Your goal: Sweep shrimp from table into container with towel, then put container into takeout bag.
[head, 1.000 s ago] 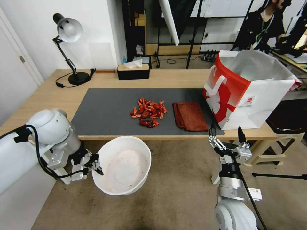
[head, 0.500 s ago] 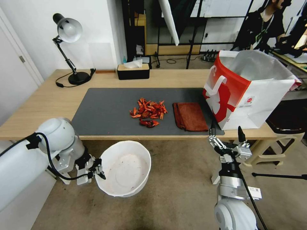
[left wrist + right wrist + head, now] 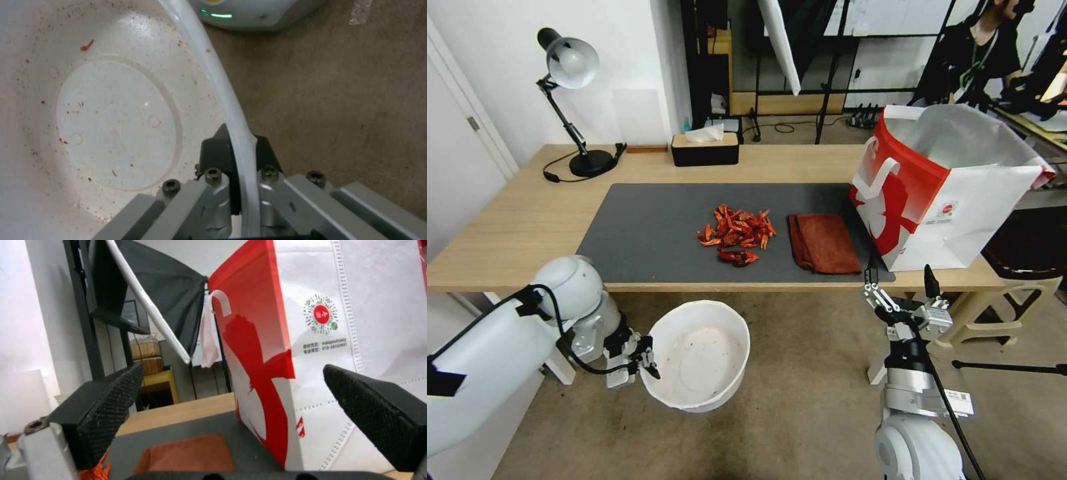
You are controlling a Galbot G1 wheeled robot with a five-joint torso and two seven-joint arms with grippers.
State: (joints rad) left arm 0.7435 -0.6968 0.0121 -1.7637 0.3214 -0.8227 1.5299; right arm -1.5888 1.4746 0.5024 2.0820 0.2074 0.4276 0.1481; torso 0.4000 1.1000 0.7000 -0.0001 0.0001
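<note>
The shrimp (image 3: 737, 235) lie heaped on the counter (image 3: 527, 213) mat, the towel (image 3: 824, 243) just beside them, then the takeout bag (image 3: 940, 193) bearing a round red logo and unreadable small print. Below the counter edge the left tool (image 3: 650, 365) pinches the container (image 3: 697, 353) rim; only specks inside. The right tool (image 3: 897, 280) stands wide

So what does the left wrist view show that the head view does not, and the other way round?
Left wrist view alone: the claw's two pads pinching the rim, one inside and one outside, and red specks on the bowl floor.

Head view alone: the shrimp heaped on the mat, the towel beside them, the takeout bag, the table, and the right claw open at the table edge.

Both: the left claw holding the white container over the floor.
</note>
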